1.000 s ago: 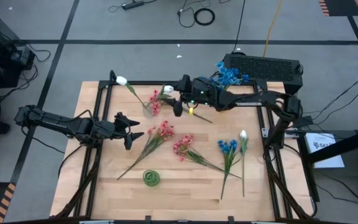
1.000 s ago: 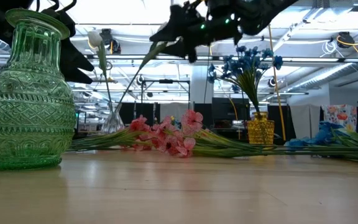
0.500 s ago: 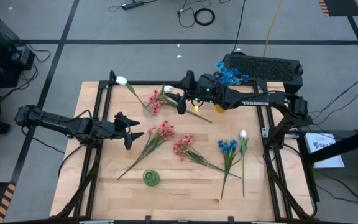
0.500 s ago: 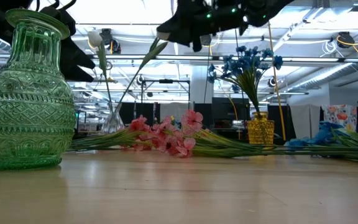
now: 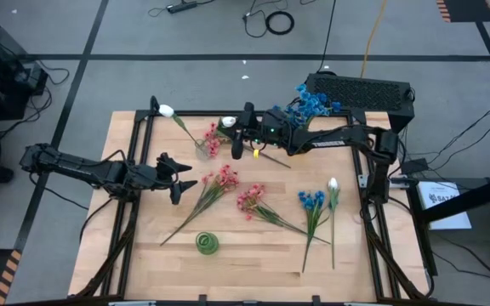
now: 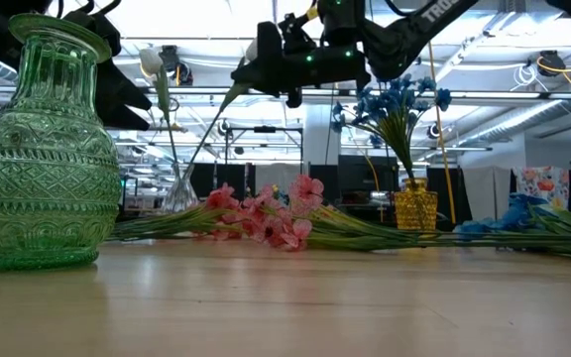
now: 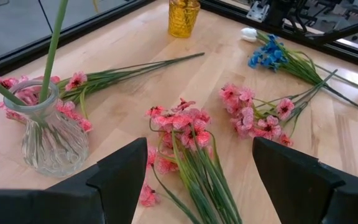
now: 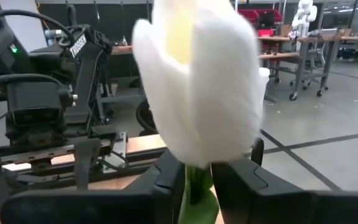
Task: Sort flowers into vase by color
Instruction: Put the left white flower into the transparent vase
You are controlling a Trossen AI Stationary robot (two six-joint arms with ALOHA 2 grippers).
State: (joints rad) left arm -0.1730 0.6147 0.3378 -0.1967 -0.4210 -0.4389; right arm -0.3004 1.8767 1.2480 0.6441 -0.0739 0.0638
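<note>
My right gripper (image 5: 234, 143) is above the table's far middle, shut on a white flower (image 8: 197, 87) whose blossom fills the right wrist view. The flower's stem (image 6: 211, 134) slants down into the clear glass vase (image 5: 202, 150). A second white flower (image 5: 167, 110) also stands in that vase. Pink flowers (image 5: 222, 178) (image 5: 251, 200), a blue flower (image 5: 311, 201) and a white flower (image 5: 333, 184) lie flat on the table. Blue flowers (image 6: 395, 104) stand in the yellow vase (image 6: 415, 208). My left gripper (image 5: 184, 181) hangs open near the table's left side, above the pink flowers. My right gripper pinches the white flower's green stem (image 8: 194, 186) just below the blossom, between its two fingers (image 8: 166, 180). The fingers come in level from the table's right side and lie across the stem. The flower leans, with its blossom up and its lower stem end in the clear vase (image 7: 51, 137).
A green glass vase (image 5: 207, 243) stands near the table's front edge. A black frame (image 5: 143, 127) borders the table. A pink sprig (image 7: 73, 84) lies against the clear vase. Bare wood (image 5: 253, 255) lies to the right of the green vase.
My right gripper has gone back a little toward the table's right, then come on toward its left and slightly down, and has shut on the white flower's stem. The flower still leans in the clear vase.
</note>
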